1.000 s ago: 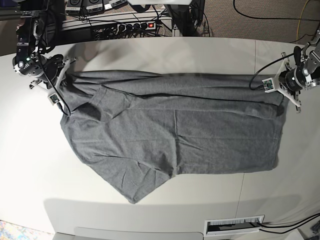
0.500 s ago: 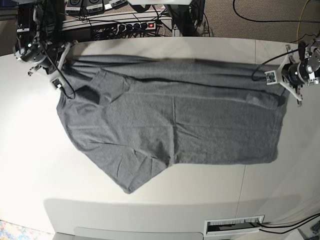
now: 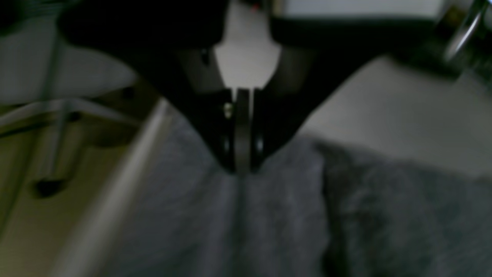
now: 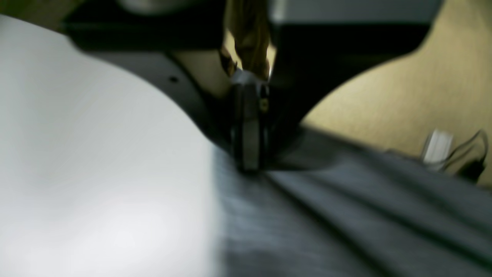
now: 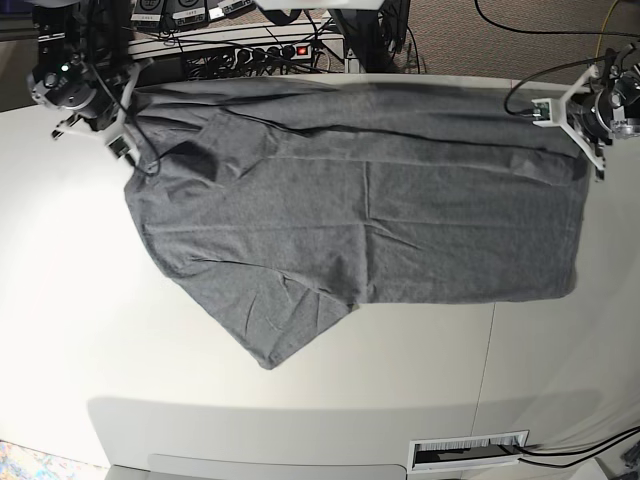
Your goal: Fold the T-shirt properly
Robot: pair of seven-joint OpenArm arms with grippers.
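Note:
The grey T-shirt [image 5: 360, 210] lies spread across the white table [image 5: 60, 300], with one sleeve pointing toward the near edge. My left gripper [image 5: 575, 128] is at the far right and is shut on the shirt's far right corner. The left wrist view shows its closed jaws [image 3: 240, 165] pinching grey fabric [image 3: 276, 215]. My right gripper [image 5: 128, 100] is at the far left and is shut on the shirt's far left corner. The right wrist view shows its closed jaws [image 4: 248, 165] on the cloth [image 4: 326, 223]. The edge between the two grippers runs taut along the table's far side.
A power strip [image 5: 265, 50] with a red switch and tangled cables sit just beyond the table's far edge. A seam [image 5: 490, 350] runs across the table at the right. A white labelled slot [image 5: 468, 452] is at the near edge.
Both grippers have moved toward the table's far edge while holding the shirt's corners. The whole shirt has slid that way and its far edge is stretched straighter.

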